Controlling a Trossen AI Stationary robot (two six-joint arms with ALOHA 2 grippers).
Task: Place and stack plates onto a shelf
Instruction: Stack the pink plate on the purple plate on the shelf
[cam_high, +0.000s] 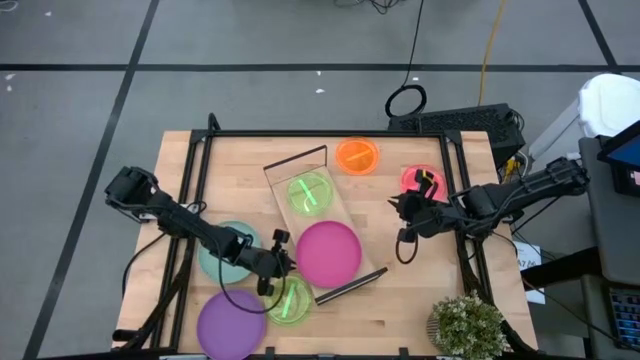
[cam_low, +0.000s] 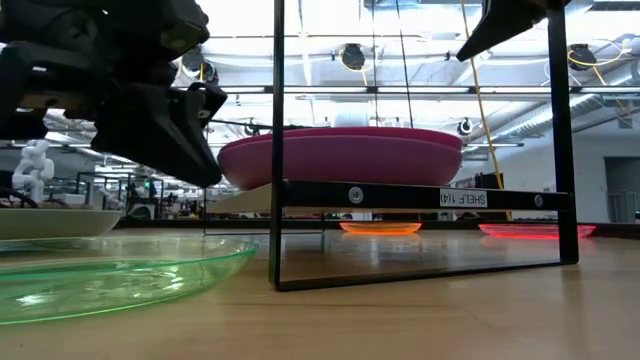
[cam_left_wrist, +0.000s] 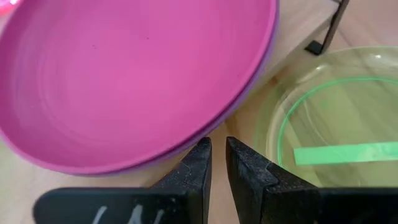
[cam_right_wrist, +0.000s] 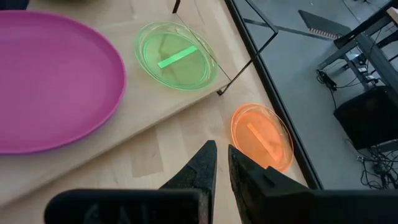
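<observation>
The shelf (cam_high: 342, 212) lies slanted mid-table and carries a green divided plate (cam_high: 310, 192) and a magenta plate (cam_high: 328, 252). My left gripper (cam_high: 284, 263) is slightly open, its tips at the magenta plate's left rim (cam_left_wrist: 205, 134); it also shows in the low view (cam_low: 190, 150). Under that arm a teal plate (cam_high: 225, 250) rests on the table, with a second green plate (cam_high: 290, 298) and a purple plate (cam_high: 230, 325) nearer. My right gripper (cam_high: 398, 208) hovers shut right of the shelf. The orange plate (cam_high: 357, 155) and pink plate (cam_high: 422, 180) sit on the table. My left gripper (cam_left_wrist: 217, 149) has its slightly open fingertips at the magenta plate's rim (cam_left_wrist: 214, 127), on the side facing the table's left edge. It comes slanting down from the left. Whether the tips touch the rim I cannot tell. The plate sits flat on the shelf board.
Black frame rails (cam_high: 190, 180) run along the table's left, far and right sides. A potted plant (cam_high: 468, 325) stands at the near right corner. Bare wood shows between the shelf and the plant. The shelf's wire end frame (cam_low: 276, 150) stands upright close to the near green plate (cam_low: 110, 275).
</observation>
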